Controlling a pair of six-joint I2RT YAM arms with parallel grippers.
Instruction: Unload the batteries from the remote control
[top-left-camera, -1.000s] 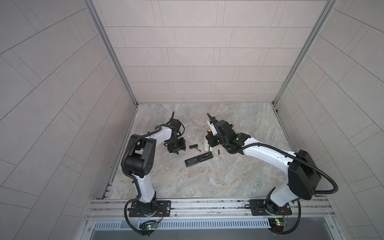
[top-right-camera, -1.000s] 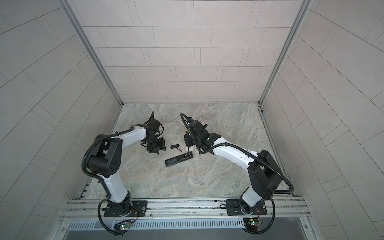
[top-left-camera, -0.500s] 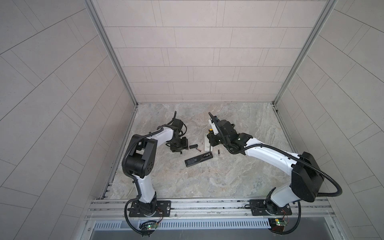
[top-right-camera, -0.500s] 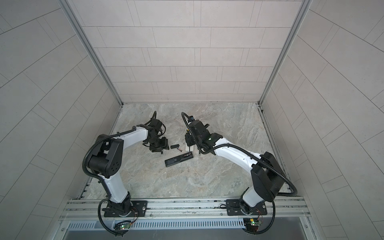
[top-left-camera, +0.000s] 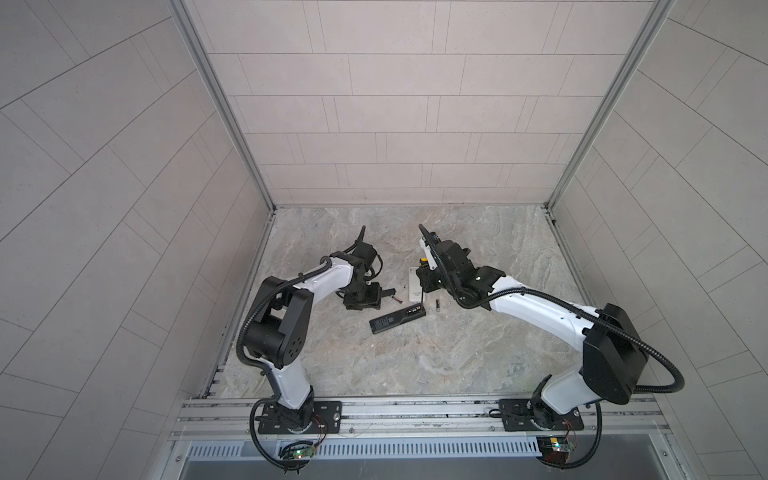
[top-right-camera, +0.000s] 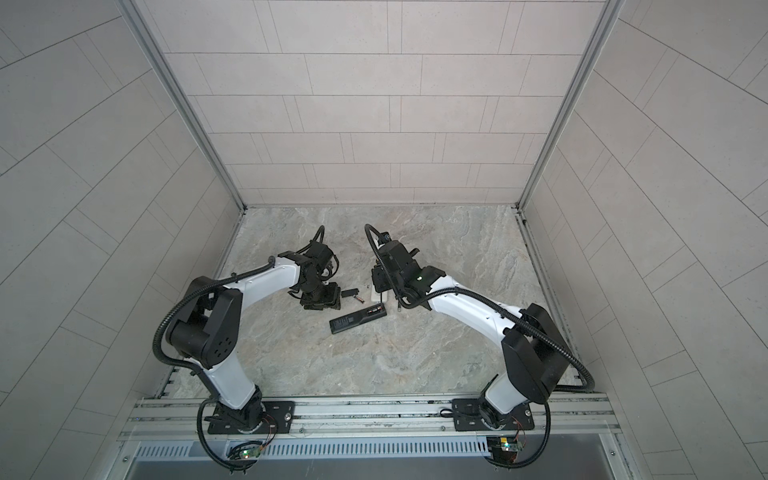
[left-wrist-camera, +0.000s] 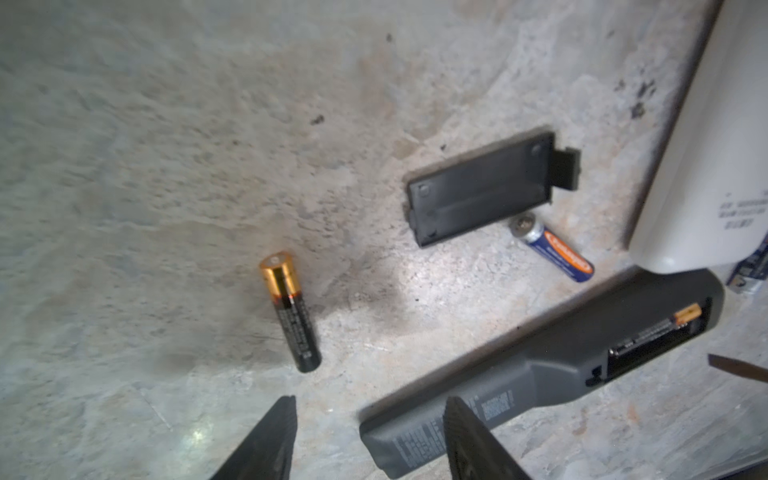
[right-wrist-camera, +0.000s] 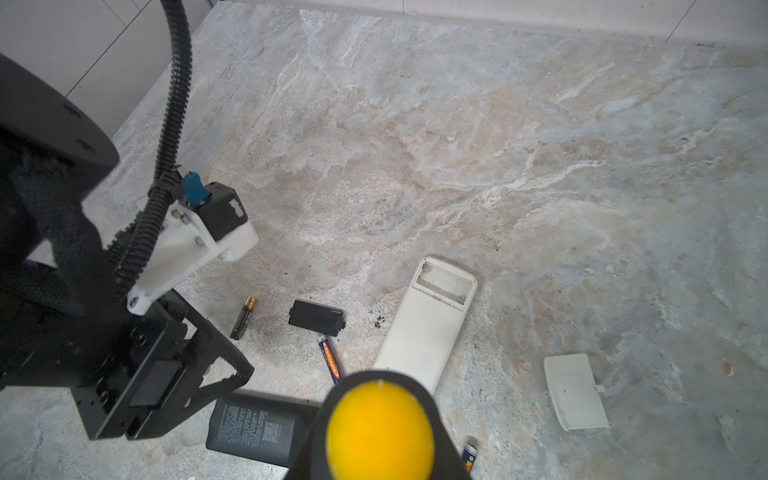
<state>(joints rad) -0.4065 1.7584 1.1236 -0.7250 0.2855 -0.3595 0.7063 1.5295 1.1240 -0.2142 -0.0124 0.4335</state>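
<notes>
The black remote control (left-wrist-camera: 540, 374) (top-left-camera: 398, 318) lies back up with its compartment open. One black and gold battery (left-wrist-camera: 656, 332) sits inside. A second such battery (left-wrist-camera: 291, 311) (right-wrist-camera: 244, 318) lies loose on the table. My left gripper (left-wrist-camera: 370, 411) (top-left-camera: 365, 301) is open and low over the table, with one finger over the remote's closed end. My right gripper (top-left-camera: 426, 277) is shut on a black and yellow screwdriver (right-wrist-camera: 380, 428). The screwdriver's blade tip (left-wrist-camera: 739, 370) hangs beside the open compartment.
A white remote (right-wrist-camera: 424, 332) with an empty compartment lies beside the black one. Its white cover (right-wrist-camera: 575, 397) is off to one side. The black cover (left-wrist-camera: 478, 191) and a blue battery (left-wrist-camera: 550, 247) lie between the remotes. Another blue battery (right-wrist-camera: 469, 455) lies near the screwdriver.
My left gripper has shifted a little to the right, towards the black remote. The right arm with the screwdriver has barely moved.
</notes>
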